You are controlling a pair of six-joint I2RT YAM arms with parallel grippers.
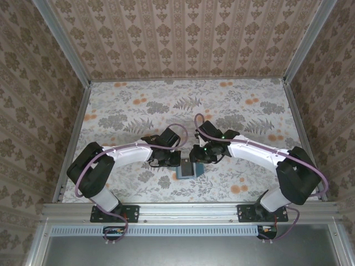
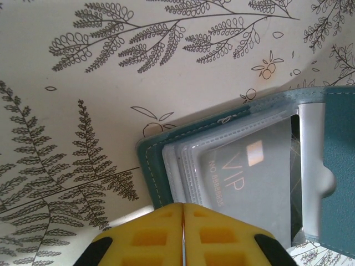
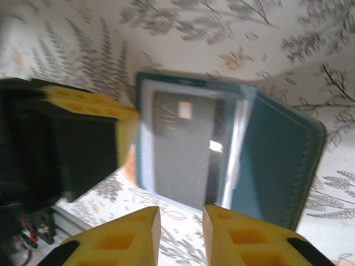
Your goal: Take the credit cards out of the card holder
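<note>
"Teal holder (image 3: 277, 160), where is it?"

"Lying open on the table (image 2: 111, 61), between my two grippers when seen from above. One card (image 3: 183, 149) shows, grey with VIP on it, inside a clear sleeve (image 2: 173, 166) on the panel beside the plain teal one."

"And the grippers?"

"My left gripper (image 2: 183, 221) is closed, fingers flat together, tips at the holder's edge on the sleeve side. Whether it pins that edge I cannot tell. My right gripper (image 3: 181, 227) has a narrow gap between its fingers with nothing in it, and it hangs just short of the holder's near edge."

"Which one goes for the card?"

"The right, I judge. From its wrist view the card lies straight ahead of the fingers, with its long axis running away from them, a little tilted. So the reach is forward along that axis, onto the card's near short end. I can't tell which side the sleeve opens, because that view is blurred."
</note>
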